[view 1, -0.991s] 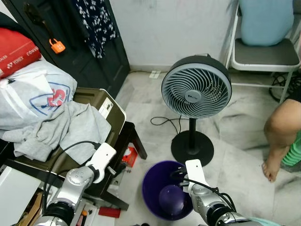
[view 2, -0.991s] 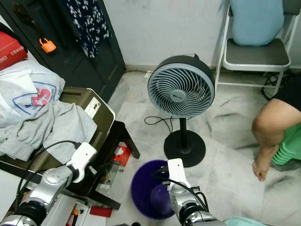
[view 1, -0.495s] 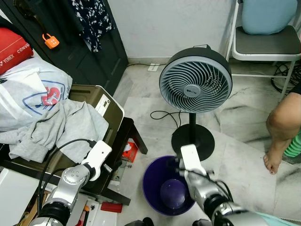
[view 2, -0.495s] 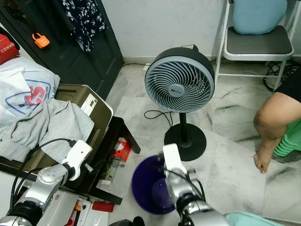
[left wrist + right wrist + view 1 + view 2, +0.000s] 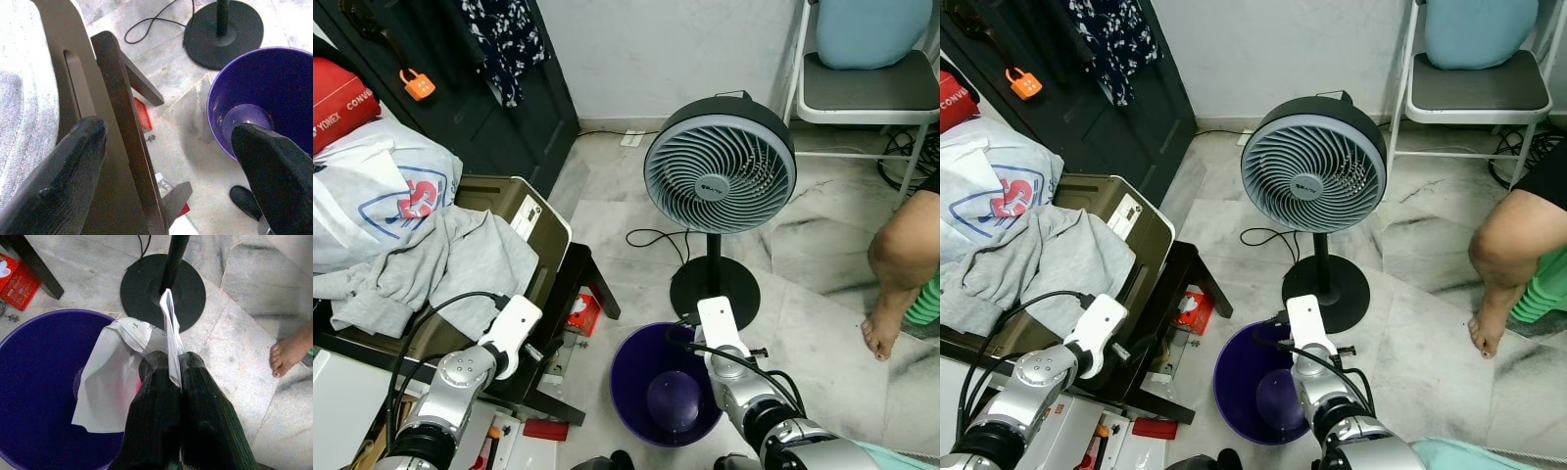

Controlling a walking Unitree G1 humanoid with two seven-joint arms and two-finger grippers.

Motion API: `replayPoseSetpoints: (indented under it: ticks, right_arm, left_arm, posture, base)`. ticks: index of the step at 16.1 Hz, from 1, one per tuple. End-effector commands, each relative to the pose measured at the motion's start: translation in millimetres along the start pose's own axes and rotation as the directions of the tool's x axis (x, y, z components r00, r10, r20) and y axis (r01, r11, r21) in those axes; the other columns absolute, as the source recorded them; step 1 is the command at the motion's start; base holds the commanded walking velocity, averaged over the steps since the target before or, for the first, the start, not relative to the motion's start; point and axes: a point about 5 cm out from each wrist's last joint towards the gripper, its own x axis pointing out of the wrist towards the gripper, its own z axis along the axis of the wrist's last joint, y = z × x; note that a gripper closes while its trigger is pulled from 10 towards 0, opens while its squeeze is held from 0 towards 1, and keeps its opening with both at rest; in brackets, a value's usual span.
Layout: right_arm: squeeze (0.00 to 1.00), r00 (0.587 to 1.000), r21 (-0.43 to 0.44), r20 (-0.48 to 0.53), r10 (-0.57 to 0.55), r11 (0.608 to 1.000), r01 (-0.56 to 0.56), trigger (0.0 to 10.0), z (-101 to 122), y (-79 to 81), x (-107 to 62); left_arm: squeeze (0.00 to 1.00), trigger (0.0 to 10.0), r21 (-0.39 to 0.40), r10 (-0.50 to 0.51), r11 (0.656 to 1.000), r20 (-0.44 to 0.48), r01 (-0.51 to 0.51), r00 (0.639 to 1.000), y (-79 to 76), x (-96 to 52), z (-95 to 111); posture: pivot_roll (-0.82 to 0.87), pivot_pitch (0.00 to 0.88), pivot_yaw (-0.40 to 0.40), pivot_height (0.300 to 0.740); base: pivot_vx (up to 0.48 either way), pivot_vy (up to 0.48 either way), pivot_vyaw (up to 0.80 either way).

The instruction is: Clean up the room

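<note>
The right claw (image 5: 168, 369) pinched a sheet of paper (image 5: 115, 377) between its closed fingers, holding it over the rim of the purple bucket (image 5: 636, 377) on the floor. Just behind the bucket stood a fan (image 5: 720, 176). The left claw (image 5: 171, 161) was spread wide beside a dark table (image 5: 122, 112) carrying grey clothes (image 5: 440, 269).

Your two head views look forward and down from standing height at the marble floor (image 5: 822, 294), sharing the fan (image 5: 720, 176) and the purple bin (image 5: 641, 377). Your left wrist view sits low by the dark stool (image 5: 122, 112), facing the bin from near. Your right wrist view hangs close above the bin's rim, pointing down at a slant.
</note>
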Motion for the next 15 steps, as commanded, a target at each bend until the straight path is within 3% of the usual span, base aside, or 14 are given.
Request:
replayPoseSetpoints:
  ticks: [1,6,11,14,15]
  right_arm:
    - [0.0,1.0,0.0,0.006,0.024,1.0,-0.024,10.0,0,8.6,-2.4]
    - [0.0,0.99,0.057,0.079,0.119,0.991,-0.124,10.0,17,29.2,-7.6]
    - [0.0,0.96,0.031,0.129,0.248,0.967,-0.254,10.0,24,67.8,-23.5]
    - [0.0,0.957,0.024,0.13,0.258,0.964,-0.263,10.0,23,71.0,-25.1]
    - [0.64,0.959,0.027,0.128,0.254,0.966,-0.259,10.0,23,68.1,-23.7]
  left_arm:
    - [0.0,10.0,-0.014,0.019,1.0,-0.027,-0.019,0.999,4.0,-4.8,-8]
    - [0.0,10.0,-0.009,0.028,1.0,-0.031,-0.028,0.999,7.0,-7.2,-9]
    - [0.0,10.0,-0.006,0.022,1.0,-0.027,-0.022,0.999,4.3,-5.1,-8]
    - [0.0,10.0,-0.007,0.024,1.0,-0.027,-0.025,0.999,3.9,-4.7,-7]
    - [0.0,10.0,-0.007,0.026,1.0,-0.027,-0.026,0.999,3.8,-4.4,-7]
  posture:
    - [-0.05,0.177,0.217,0.74]
    - [-0.04,0.179,0.219,0.74]
    - [-0.05,0.182,0.218,0.74]
    - [-0.05,0.18,0.216,0.74]
    - [-0.04,0.179,0.215,0.74]
  base:
    - [0.0,0.0,0.0]
    - [0.0,0.0,0.0]
    - [0.0,0.0,0.0]
    - [0.0,0.0,0.0]
    - [0.0,0.0,0.0]
